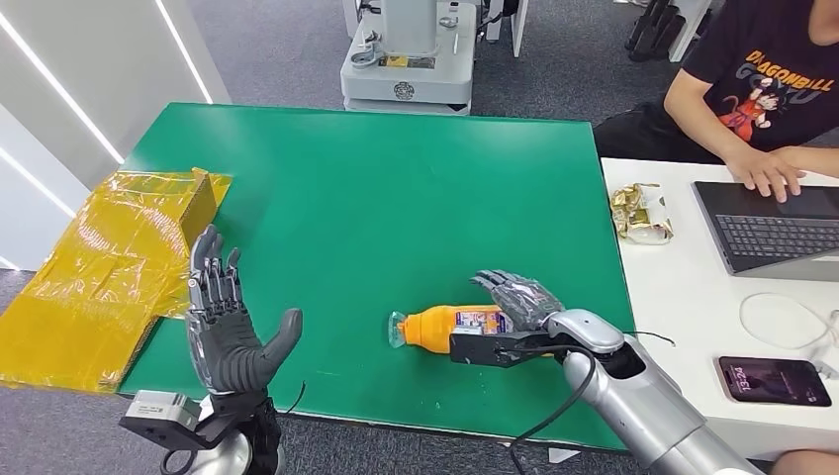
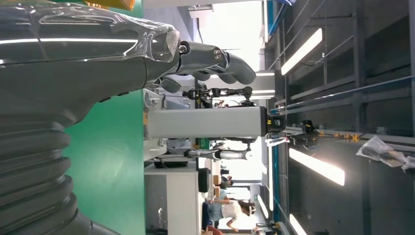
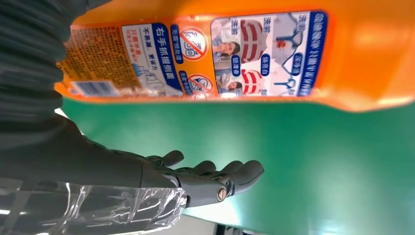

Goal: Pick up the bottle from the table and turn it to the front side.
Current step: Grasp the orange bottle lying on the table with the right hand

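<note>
Yellow wrapped box (image 1: 109,262) sits at the green table (image 1: 396,188) edge; orange bottle (image 1: 445,325) lies sideways, right hand (image 1: 519,302) open beside it; left hand (image 1: 228,327) raised, fingers spread

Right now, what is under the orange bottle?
The orange bottle lies on its side on the green table, with the right hand at its base end. The strip of table directly beneath it is covered.

Under my right hand (image 1: 519,302) the orange bottle (image 1: 440,325) looks like glossy plastic with a printed label, the green table (image 1: 396,198) matt and smooth, the back of my hand (image 3: 147,208) wrapped in crinkled clear film, my forearm brushed silver metal.
</note>
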`<state>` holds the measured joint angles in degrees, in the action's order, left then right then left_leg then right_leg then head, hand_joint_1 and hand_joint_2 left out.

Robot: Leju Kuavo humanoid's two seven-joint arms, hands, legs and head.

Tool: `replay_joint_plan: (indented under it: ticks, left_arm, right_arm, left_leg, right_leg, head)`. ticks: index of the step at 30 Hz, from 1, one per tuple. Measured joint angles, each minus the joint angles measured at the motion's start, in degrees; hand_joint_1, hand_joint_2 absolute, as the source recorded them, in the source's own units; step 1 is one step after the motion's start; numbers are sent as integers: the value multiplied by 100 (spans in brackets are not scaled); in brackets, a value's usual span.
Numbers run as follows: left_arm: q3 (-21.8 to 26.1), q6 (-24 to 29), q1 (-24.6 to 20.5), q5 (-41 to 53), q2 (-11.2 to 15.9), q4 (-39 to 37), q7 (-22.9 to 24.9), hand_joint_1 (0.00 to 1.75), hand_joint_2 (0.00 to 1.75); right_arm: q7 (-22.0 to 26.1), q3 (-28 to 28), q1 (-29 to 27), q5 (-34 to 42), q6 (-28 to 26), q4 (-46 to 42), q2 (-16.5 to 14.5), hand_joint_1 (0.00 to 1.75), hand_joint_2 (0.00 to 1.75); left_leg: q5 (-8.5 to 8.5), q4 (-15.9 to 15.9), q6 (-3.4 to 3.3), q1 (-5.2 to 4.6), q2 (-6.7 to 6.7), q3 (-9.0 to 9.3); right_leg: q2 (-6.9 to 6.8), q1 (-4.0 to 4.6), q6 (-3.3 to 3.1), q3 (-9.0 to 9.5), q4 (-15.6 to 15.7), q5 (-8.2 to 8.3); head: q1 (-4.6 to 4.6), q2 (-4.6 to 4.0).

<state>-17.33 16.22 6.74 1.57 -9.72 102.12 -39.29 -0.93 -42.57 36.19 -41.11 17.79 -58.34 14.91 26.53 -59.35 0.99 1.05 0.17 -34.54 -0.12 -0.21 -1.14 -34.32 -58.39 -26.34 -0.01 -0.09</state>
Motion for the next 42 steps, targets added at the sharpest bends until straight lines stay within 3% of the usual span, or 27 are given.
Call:
replay_joint_plan:
  ticks: [17, 29, 30, 33, 34, 42]
  left_arm:
    - [26, -25, -20, 19, -31, -1, 34, 0, 175]
    - [26, -44, -20, 71, -96, -2, 37, 0, 175]
    - [26, -51, -20, 75, -102, -2, 38, 0, 175]
    - [26, -68, -22, 83, -112, -2, 45, 0, 175]
    - [26, -74, -22, 84, -113, -2, 50, 0, 175]
    - [32, -122, -30, 85, -164, -2, 81, 0, 175]
  right_arm:
    - [-300, -231, -133, 56, 423, -176, 466, 0, 175]
    - [-422, -239, -196, -128, 288, -191, 506, 2, 175]
    - [-427, -239, -201, -149, 276, -192, 506, 24, 175]
    - [-436, -239, -222, -219, 240, -192, 506, 141, 175]
    - [-431, -238, -232, -245, 228, -194, 506, 161, 175]
    - [-308, -68, -495, -560, -184, -338, 446, 175, 175]
  left_leg:
    - [0, -1, 0, 0, 1, 2]
    - [0, -2, 0, 0, 1, 2]
    - [0, -2, 0, 0, 1, 1]
    - [0, -1, 0, 0, 1, 1]
    - [0, -1, 0, 0, 1, 1]
    - [0, 0, 0, 0, 0, 0]
  right_leg:
    - [1, 0, 0, 0, 0, 0]
    - [1, 0, 0, 1, 0, 0]
    - [1, 0, 0, 1, 0, 0]
    - [1, 0, 0, 0, 0, 0]
    - [1, 0, 0, 0, 0, 0]
    - [0, 0, 0, 1, -1, 0]
  head:
    - [0, 0]
    - [-1, 0]
    - [-1, 0]
    - [0, 0]
    - [0, 0]
    - [1, 0]
